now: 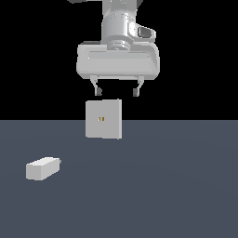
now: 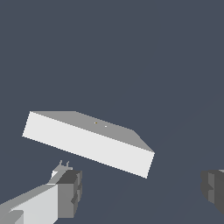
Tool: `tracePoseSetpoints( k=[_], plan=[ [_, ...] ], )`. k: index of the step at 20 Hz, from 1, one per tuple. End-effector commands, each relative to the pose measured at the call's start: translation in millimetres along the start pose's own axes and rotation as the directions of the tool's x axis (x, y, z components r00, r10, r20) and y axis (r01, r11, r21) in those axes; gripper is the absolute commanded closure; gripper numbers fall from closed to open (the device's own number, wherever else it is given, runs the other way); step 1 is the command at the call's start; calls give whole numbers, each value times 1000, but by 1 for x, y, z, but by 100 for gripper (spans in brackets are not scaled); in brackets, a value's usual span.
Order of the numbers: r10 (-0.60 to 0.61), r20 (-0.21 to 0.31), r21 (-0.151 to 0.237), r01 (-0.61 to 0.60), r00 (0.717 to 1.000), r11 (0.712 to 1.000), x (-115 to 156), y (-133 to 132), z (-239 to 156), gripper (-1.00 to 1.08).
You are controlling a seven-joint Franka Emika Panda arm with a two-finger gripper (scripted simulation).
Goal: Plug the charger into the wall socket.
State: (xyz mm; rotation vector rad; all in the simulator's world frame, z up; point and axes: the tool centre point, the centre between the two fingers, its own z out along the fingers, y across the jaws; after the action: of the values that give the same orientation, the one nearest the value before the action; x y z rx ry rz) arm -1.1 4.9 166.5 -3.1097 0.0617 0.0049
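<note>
Nearest the exterior camera lies the charger [image 1: 42,168], a small off-white block resting flat on the dark grey floor [image 1: 176,186], toward that view's left and well apart from everything else. Its long axis runs at a slant, one end pointing roughly toward the wall socket. I can make out its prongs only as a small grey nub at its right end.

Farther back stands the wall socket [image 1: 103,119], a thick off-white square plate, upright above the floor, its broad face turned toward the exterior camera. Two tiny gold slots [image 1: 102,119] sit side by side at its centre.

My gripper [image 1: 116,90] hangs in the air above the socket, not touching it. Both dark fingertips [image 1: 98,91] point downward and stand wide apart, with nothing between them. From the exterior view the fingers appear to straddle roughly the width of the plate, though how far I am in front of or behind it I cannot tell.

From my wrist camera I look down on the socket's top edge [image 2: 87,144], a long pale slab, with the slotted face foreshortened beside it and the two slots [image 2: 100,124] showing as small specks. One fingertip [image 2: 70,192] shows near the slab and the other [image 2: 213,188] lies well off to the side. The charger is partly in this view, its two prongs sticking out from behind the left fingertip.
</note>
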Motion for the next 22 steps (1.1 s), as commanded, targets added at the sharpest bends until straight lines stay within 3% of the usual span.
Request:
tracePoseSetpoints(
  k=[1, 11, 22],
  plan=[
    [0, 0, 0, 0, 1000, 1000, 0, 0, 0, -92],
    [17, -23, -4, -17, 1000, 1000, -11, -11, 8, -92],
    [73, -101, -13, -75, 992, 997, -44, -48, 39, -92]
  ],
)
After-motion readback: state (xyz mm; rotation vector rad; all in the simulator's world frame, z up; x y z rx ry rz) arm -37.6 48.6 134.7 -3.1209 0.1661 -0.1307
